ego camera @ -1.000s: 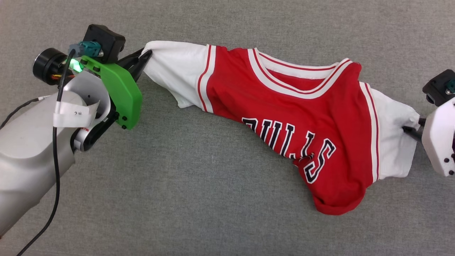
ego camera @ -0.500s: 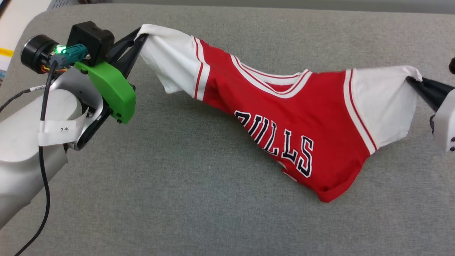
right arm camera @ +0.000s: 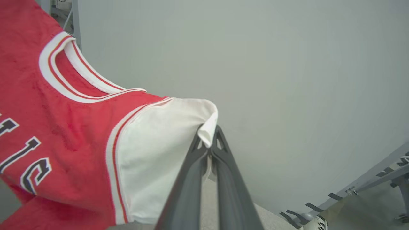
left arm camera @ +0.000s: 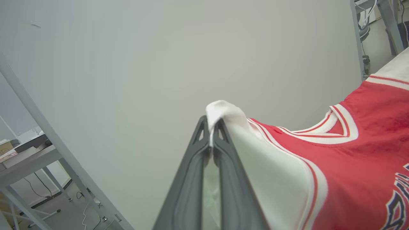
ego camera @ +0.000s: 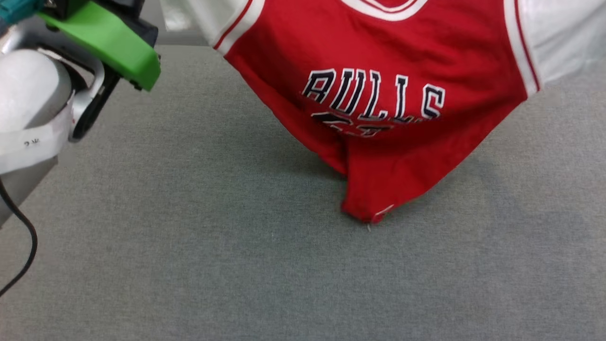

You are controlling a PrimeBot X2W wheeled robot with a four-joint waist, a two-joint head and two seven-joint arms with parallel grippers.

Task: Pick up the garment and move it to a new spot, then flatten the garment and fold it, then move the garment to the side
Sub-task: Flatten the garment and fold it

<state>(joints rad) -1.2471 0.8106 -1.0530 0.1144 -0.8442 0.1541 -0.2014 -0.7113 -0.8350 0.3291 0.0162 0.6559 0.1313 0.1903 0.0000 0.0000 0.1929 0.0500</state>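
The garment (ego camera: 378,71), a red shirt with white sleeves and black "BULLS" lettering, hangs stretched across the top of the head view, its bottom hem tip (ego camera: 369,215) touching the grey surface. In the left wrist view my left gripper (left arm camera: 211,126) is shut on the white sleeve end (left arm camera: 223,111) of the garment (left arm camera: 351,166). In the right wrist view my right gripper (right arm camera: 209,135) is shut on the other white sleeve (right arm camera: 166,143), pinching its corner. The left arm's green wrist cover (ego camera: 109,42) shows at the head view's upper left.
A grey fabric-covered table (ego camera: 236,260) spreads below the hanging shirt. A plain pale wall (left arm camera: 143,64) stands behind. A metal frame and a desk (left arm camera: 28,153) show at the left wrist view's lower left; a frame with black tape (right arm camera: 367,191) shows at the right wrist view's lower right.
Both grippers have risen with the sleeves, lifting the garment off the table until it hangs with only the hem tip down. The right gripper closed on its sleeve. The head view shifted.
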